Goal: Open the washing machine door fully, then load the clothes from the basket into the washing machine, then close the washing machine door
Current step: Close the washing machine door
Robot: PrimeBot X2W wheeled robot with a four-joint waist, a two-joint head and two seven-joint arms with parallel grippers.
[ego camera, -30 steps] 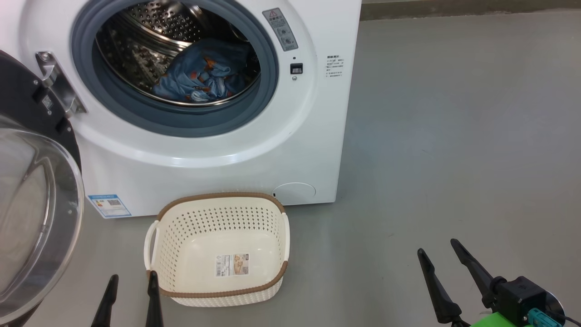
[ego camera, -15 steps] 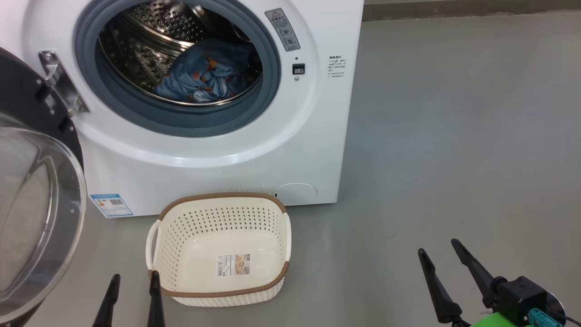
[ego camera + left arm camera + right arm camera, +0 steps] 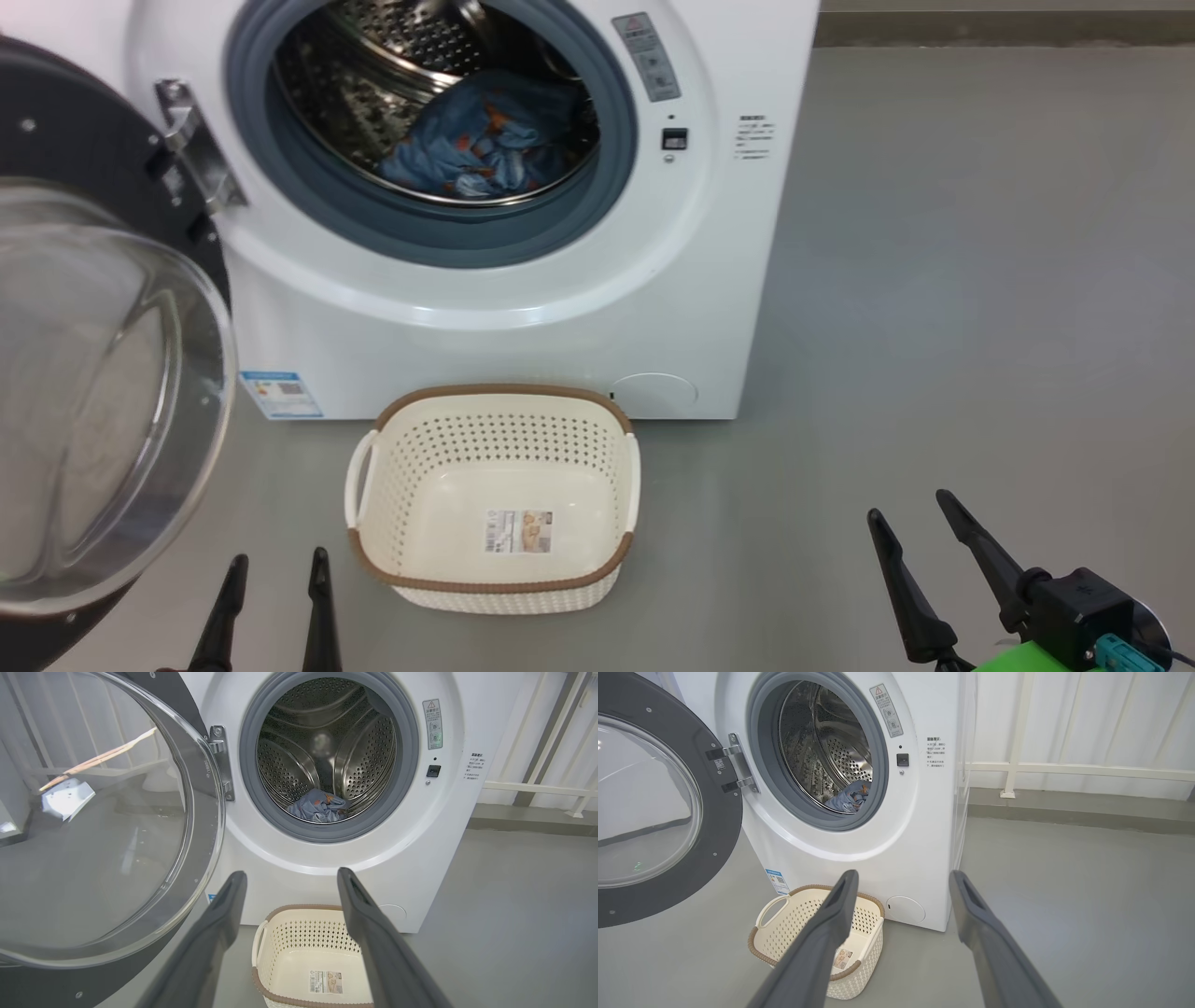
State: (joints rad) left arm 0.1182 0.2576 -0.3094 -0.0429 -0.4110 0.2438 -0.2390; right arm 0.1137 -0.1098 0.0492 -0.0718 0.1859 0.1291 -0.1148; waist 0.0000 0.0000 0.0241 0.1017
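Loading looks done: basket (image 3: 504, 390) empty, just before washer (image 3: 523, 345); clothes (image 3: 485, 140) in drum (image 3: 373, 56); door (image 3: 84, 131) wide open at left. L gripper (image 3: 278, 560), R gripper (image 3: 907, 506): fingers apart, empty. Nxt: push door shut from outer face, till latched.

Bare laundry room: washing machine (image 3: 485, 345), grey floor (image 3: 980, 280), white panelled wall (image 3: 1087, 718)

Holding left gripper (image 3: 279, 557) low at the lower left of the head view, 2 dark fingers (image 3: 320, 607) pointing straight up, standing apart and nearly parallel. Holding right gripper (image 3: 907, 504) at the lower right, 2 fingers leaning up and leftward, likewise spread wide. Showing black right wrist (image 3: 1074, 607) just behind them, carrying a teal plug (image 3: 1116, 651). Rising in each wrist view from the bottom edge, tips well apart.
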